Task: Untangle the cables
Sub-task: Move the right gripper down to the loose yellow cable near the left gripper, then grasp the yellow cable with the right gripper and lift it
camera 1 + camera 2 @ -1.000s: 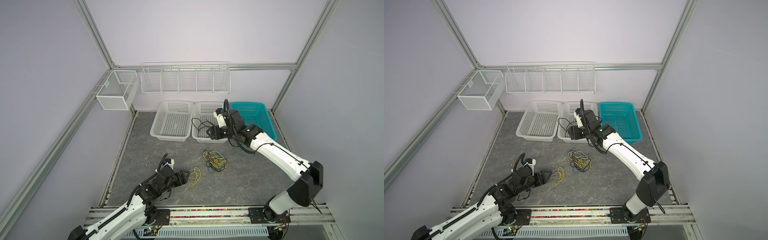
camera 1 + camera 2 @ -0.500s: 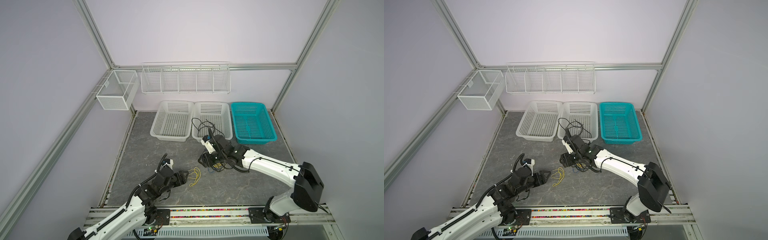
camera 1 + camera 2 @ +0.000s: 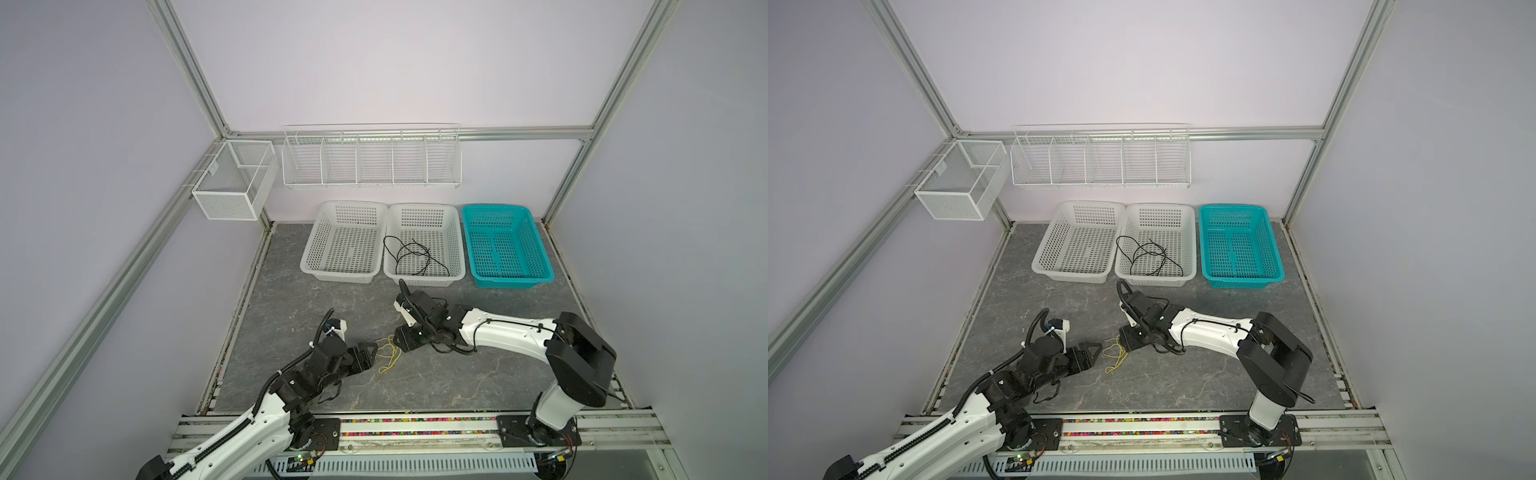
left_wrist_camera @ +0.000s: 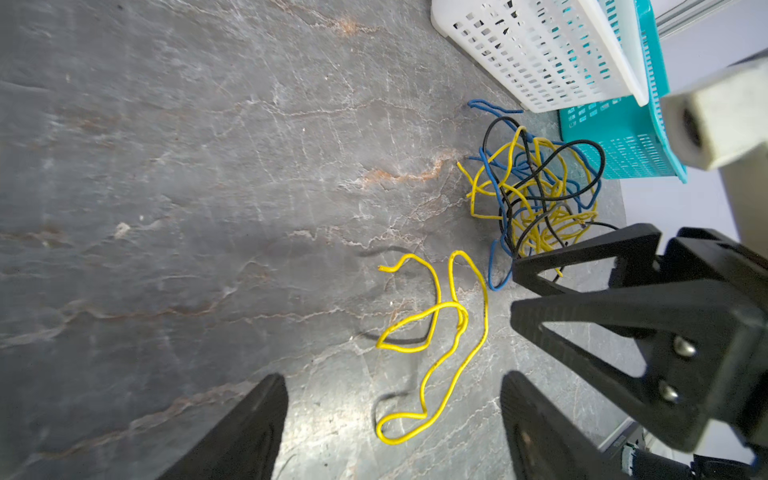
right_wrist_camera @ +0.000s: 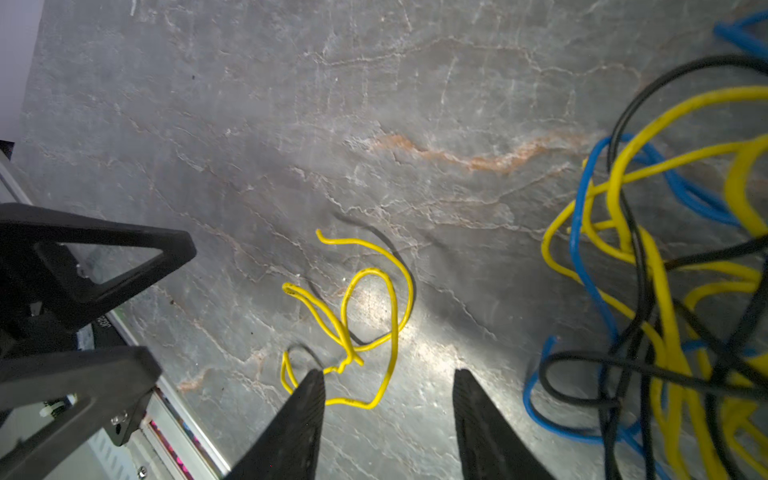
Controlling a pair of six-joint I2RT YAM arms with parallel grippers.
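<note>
A loose yellow cable (image 4: 432, 332) lies on the grey floor between my two grippers, seen also in both top views (image 3: 388, 353) (image 3: 1115, 353). My left gripper (image 4: 392, 415) (image 3: 372, 352) stands open, its fingers on either side of the cable's near loop without touching it. My right gripper (image 5: 388, 415) (image 3: 399, 343) faces it, open, with one finger (image 5: 299, 415) over the cable's end loop (image 5: 357, 316). A tangle of yellow, blue and black cables (image 4: 536, 199) (image 5: 665, 291) lies beside the right gripper, hidden under that arm in both top views. A black cable (image 3: 409, 257) lies in the middle white basket (image 3: 455, 245).
Three baskets stand in a row at the back: a white one (image 3: 316, 249), the middle white one and a teal one (image 3: 536, 249). Wire racks (image 3: 370, 158) hang on the back wall and a mesh box (image 3: 232, 183) on the left frame. The rail (image 3: 415, 428) runs along the front edge.
My right arm has swung from the middle basket down and forward over the tangle to the loose yellow cable, its jaws narrowing. The black cable stays in the basket. The left arm is still.
</note>
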